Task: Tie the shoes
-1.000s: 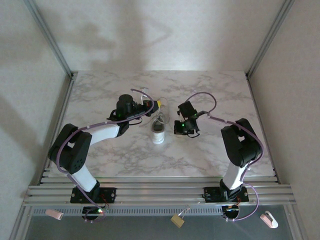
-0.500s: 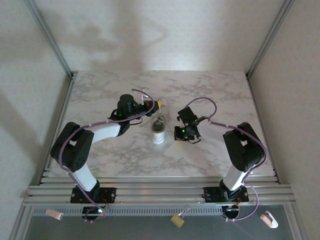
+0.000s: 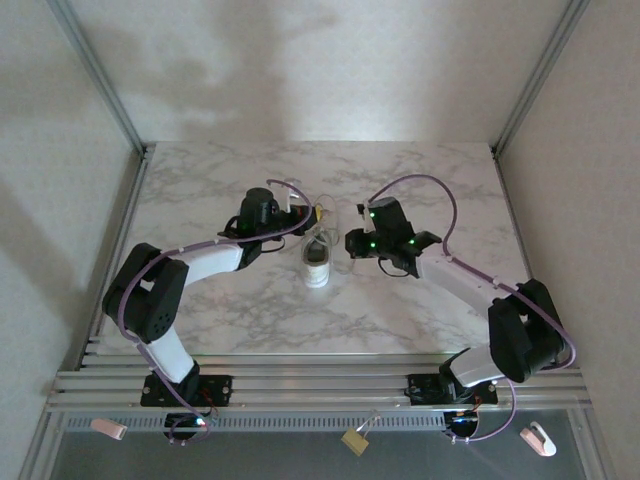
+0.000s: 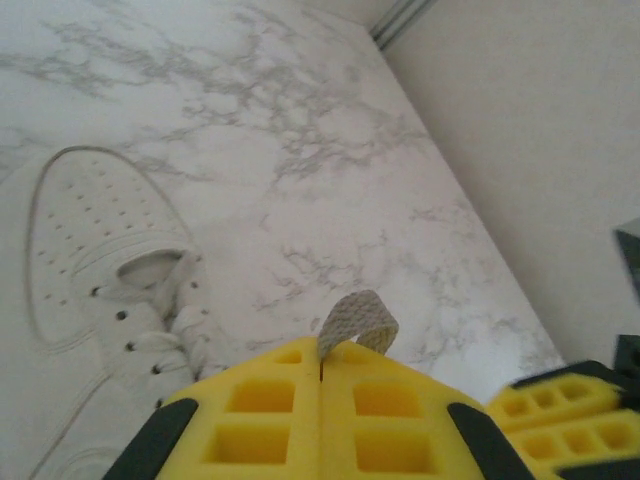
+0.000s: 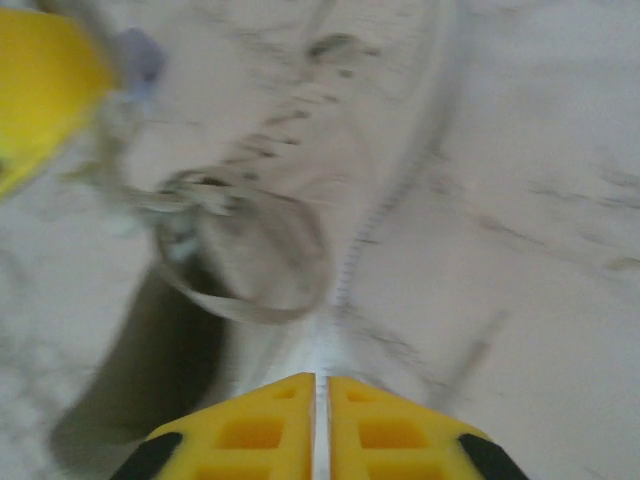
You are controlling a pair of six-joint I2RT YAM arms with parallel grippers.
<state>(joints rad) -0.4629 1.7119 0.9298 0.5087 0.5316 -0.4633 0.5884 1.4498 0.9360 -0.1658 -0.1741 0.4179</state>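
From the top camera, the white sneaker (image 3: 317, 262) lies near the middle of the marble worktop (image 3: 230, 300), its long axis running from 12 to 6 o'clock. The left gripper (image 3: 314, 212) sits just beyond the sneaker's far end, at about 12 o'clock from it. The right gripper (image 3: 352, 243) is just beside the sneaker at about 2 o'clock. The sneaker lies between the two and a little nearer the arm bases. At this size I cannot tell how either gripper's fingers stand.

In the left wrist view, the yellow fingers (image 4: 270, 410) of the left gripper (image 4: 322, 352) are pressed together. They pinch a short flat loop of white lace (image 4: 357, 320) that stands up from the seam between them. The sneaker (image 4: 95, 250) lies on the worktop at 10 o'clock from the fingertips, perforated toe toward 12 o'clock. Yellow pads of the right gripper (image 4: 560, 415) show at 3 o'clock, low in the corner.

The right wrist view is blurred. The right gripper (image 5: 320, 385) has its fingers nearly closed. Whether a strand lies between them I cannot tell. The sneaker (image 5: 330, 170) spreads straight ahead at 12 o'clock, with a lace loop (image 5: 245, 255) at 11 o'clock from the tips. A yellow part of the left gripper (image 5: 40, 90) shows at 10 o'clock, and a small purple object (image 5: 145, 55) is just beside it.
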